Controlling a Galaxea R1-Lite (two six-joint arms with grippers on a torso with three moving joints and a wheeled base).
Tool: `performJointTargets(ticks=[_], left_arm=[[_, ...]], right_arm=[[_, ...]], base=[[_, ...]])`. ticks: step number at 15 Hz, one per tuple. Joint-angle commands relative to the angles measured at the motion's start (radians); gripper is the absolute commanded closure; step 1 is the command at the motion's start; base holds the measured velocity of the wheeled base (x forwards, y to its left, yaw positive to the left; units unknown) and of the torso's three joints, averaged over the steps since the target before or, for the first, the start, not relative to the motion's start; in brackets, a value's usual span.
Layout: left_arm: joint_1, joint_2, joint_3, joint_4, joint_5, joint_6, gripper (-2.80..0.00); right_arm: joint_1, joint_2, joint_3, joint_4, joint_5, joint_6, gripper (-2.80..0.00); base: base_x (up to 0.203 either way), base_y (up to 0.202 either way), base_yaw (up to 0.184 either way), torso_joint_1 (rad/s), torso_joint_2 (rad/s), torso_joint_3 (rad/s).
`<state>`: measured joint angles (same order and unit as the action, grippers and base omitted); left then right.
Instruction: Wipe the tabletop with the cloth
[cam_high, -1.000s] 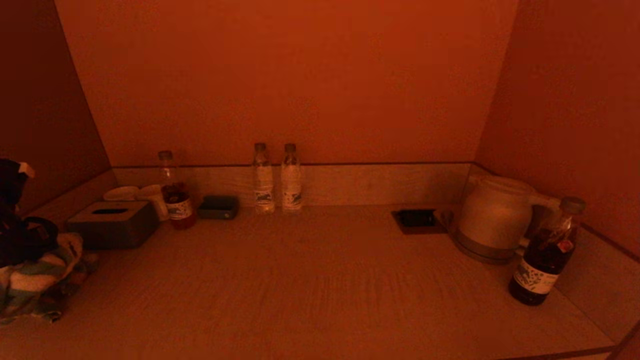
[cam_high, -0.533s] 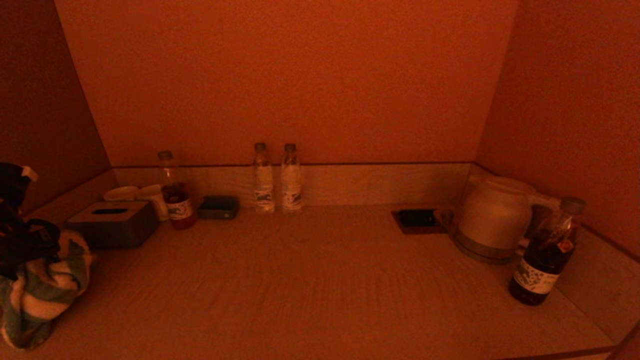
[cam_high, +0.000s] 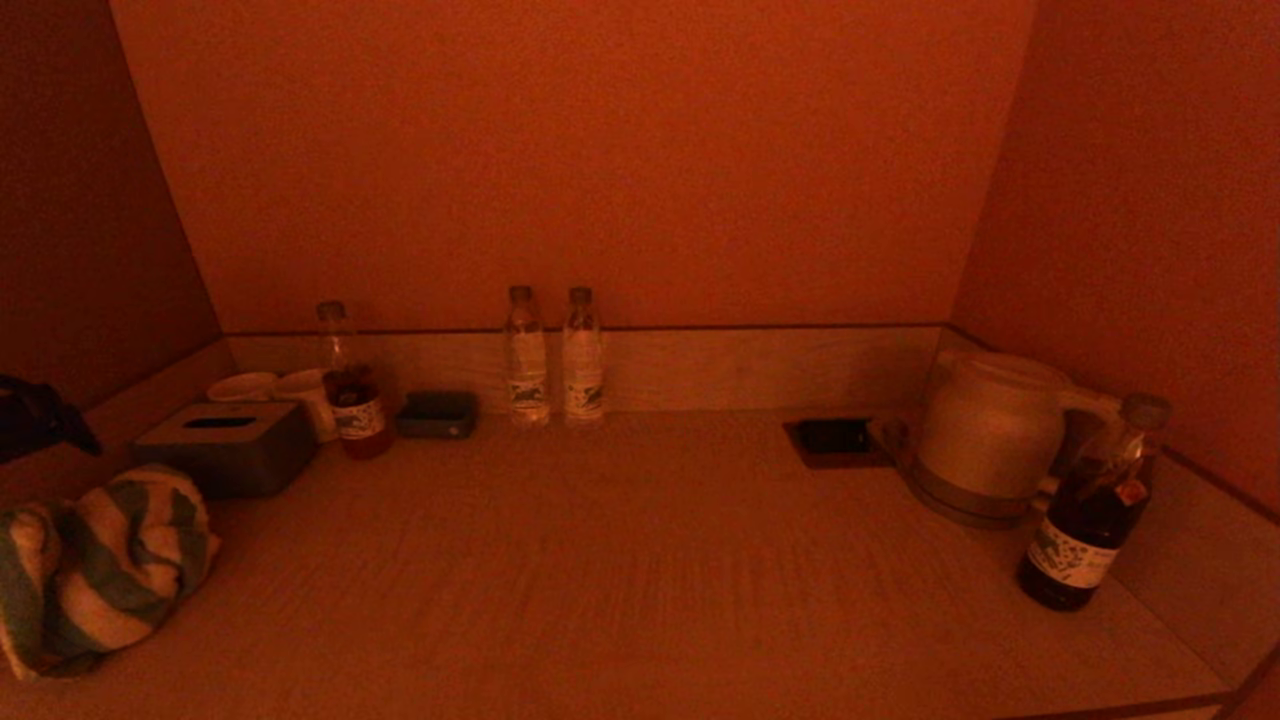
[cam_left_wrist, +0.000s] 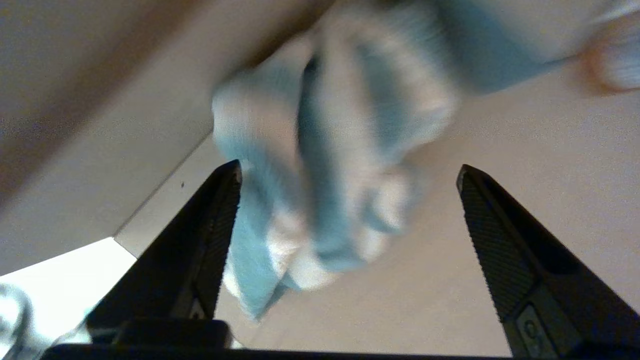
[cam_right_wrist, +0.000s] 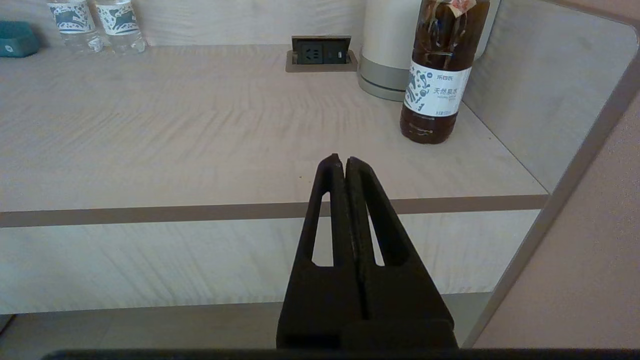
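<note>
- Left gripper (cam_high: 35, 420) shows in the head view only as a dark shape at the far left edge, lifted above and apart from the striped cloth (cam_high: 100, 570), which lies bunched on the tabletop (cam_high: 620, 580) at its near left corner, just in front of a tissue box (cam_high: 228, 445). Two water bottles (cam_high: 553, 355) stand against the back wall; a kettle (cam_high: 985, 435) and a dark bottle (cam_high: 1090, 505) stand at the right.
- Seen from the left wrist, the left gripper (cam_left_wrist: 350, 170) has its fingers (cam_left_wrist: 220, 210) spread wide, the crumpled cloth (cam_left_wrist: 330, 150) lying between and beyond them, loose and ungripped.
- Seen from the right wrist, the right gripper (cam_right_wrist: 345, 161) hangs off the table's front edge, its fingers pressed together on nothing, the dark bottle (cam_right_wrist: 437, 70) ahead.
</note>
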<state>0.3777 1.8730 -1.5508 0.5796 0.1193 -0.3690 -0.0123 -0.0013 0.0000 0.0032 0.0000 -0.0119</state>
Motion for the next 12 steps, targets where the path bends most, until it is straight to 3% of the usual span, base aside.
performJointTargets(ticks=[1, 2, 7, 8, 10, 12], left_arm=[[0.000, -0.136, -0.006, 0.000, -0.025, 0.004, -2.80], [0.000, -0.174, -0.008, 0.000, -0.040, 0.018, -2.80], [0.000, -0.312, 0.011, 0.154, -0.066, 0.227, -2.80], [0.000, -0.336, 0.029, 0.154, -0.107, 0.251, -2.80], [0.007, -0.439, 0.105, 0.070, -0.273, 0.299, -2.80], [0.016, -0.555, 0.256, -0.082, -0.389, 0.367, -2.80]], right_arm=[[0.000, 0.001, 0.000, 0.000, 0.000, 0.000, 0.00], [0.000, 0.001, 0.000, 0.000, 0.000, 0.000, 0.00], [0.000, 0.001, 0.000, 0.000, 0.000, 0.000, 0.00], [0.000, 0.001, 0.000, 0.000, 0.000, 0.000, 0.00], [0.000, 0.001, 0.000, 0.000, 0.000, 0.000, 0.00], [0.000, 0.001, 0.000, 0.000, 0.000, 0.000, 0.00]], base=[[0.000, 0.000, 0.000, 0.000, 0.00, 0.000], [0.000, 0.000, 0.000, 0.000, 0.00, 0.000], [0.000, 0.000, 0.000, 0.000, 0.00, 0.000], [0.000, 0.000, 0.000, 0.000, 0.00, 0.000], [0.000, 0.000, 0.000, 0.000, 0.00, 0.000], [0.000, 0.000, 0.000, 0.000, 0.00, 0.000]])
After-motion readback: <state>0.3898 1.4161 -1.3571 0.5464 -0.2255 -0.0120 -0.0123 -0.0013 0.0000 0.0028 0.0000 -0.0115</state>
